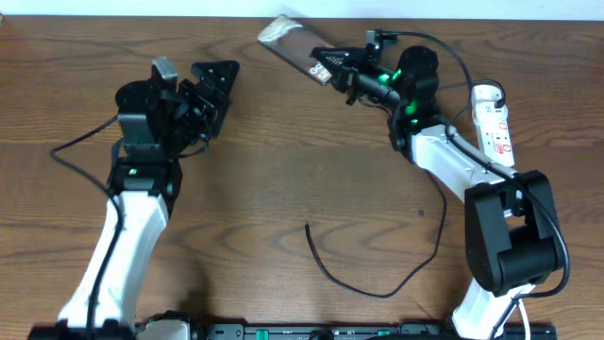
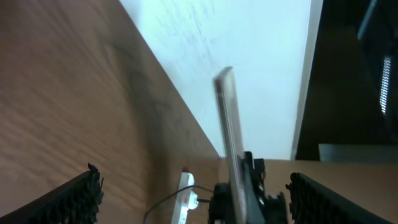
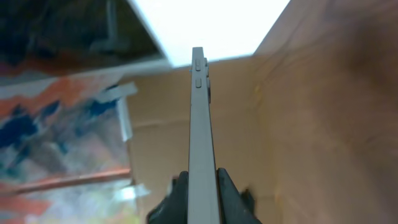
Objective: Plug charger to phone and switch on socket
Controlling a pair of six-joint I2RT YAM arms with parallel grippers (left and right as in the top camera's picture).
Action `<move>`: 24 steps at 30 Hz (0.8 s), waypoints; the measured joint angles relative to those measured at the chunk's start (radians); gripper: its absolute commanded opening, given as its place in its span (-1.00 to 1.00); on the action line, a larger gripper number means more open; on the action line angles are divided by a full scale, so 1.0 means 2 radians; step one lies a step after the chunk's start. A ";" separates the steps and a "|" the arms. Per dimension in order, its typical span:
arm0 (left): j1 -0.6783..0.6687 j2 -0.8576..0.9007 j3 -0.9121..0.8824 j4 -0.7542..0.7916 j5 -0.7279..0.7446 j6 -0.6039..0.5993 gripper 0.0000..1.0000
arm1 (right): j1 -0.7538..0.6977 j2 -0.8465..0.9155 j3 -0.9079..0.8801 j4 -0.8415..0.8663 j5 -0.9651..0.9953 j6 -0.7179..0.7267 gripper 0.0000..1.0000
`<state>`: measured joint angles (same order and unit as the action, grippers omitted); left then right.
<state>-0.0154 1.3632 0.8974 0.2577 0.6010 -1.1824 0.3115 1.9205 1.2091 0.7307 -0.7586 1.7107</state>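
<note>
My right gripper (image 1: 338,72) is shut on the phone (image 1: 294,43) and holds it off the table at the back, near its lettered end. In the right wrist view the phone (image 3: 200,118) stands edge-on between the fingers (image 3: 202,180). The left wrist view also shows it edge-on (image 2: 227,124). My left gripper (image 1: 213,91) is open and empty, left of the phone, with its fingers wide apart (image 2: 194,183). The charger cable (image 1: 376,293) lies loose on the table with its tip (image 1: 307,226) free. The socket (image 1: 496,121) lies at the right and also shows in the left wrist view (image 2: 184,202).
A white plug adapter (image 1: 485,94) sits at the socket's far end. The right arm's base (image 1: 409,331) stands beside the cable's bend. The table's back edge (image 1: 453,21) meets a white wall just behind the phone.
</note>
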 measured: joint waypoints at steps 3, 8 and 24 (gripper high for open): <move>0.001 0.029 -0.004 0.065 0.015 -0.019 0.85 | 0.014 0.000 0.000 0.011 -0.016 0.028 -0.97; 0.001 0.050 -0.004 0.132 0.028 -0.043 0.85 | 0.038 0.000 0.000 0.011 -0.032 0.048 -0.97; 0.008 0.059 -0.004 0.143 0.010 -0.072 -0.05 | 0.066 0.000 0.000 0.013 -0.040 0.057 -0.97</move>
<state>-0.0002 1.4811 0.8894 0.5438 0.6220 -1.3273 0.4431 1.9205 1.2087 0.7559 -0.8394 1.8240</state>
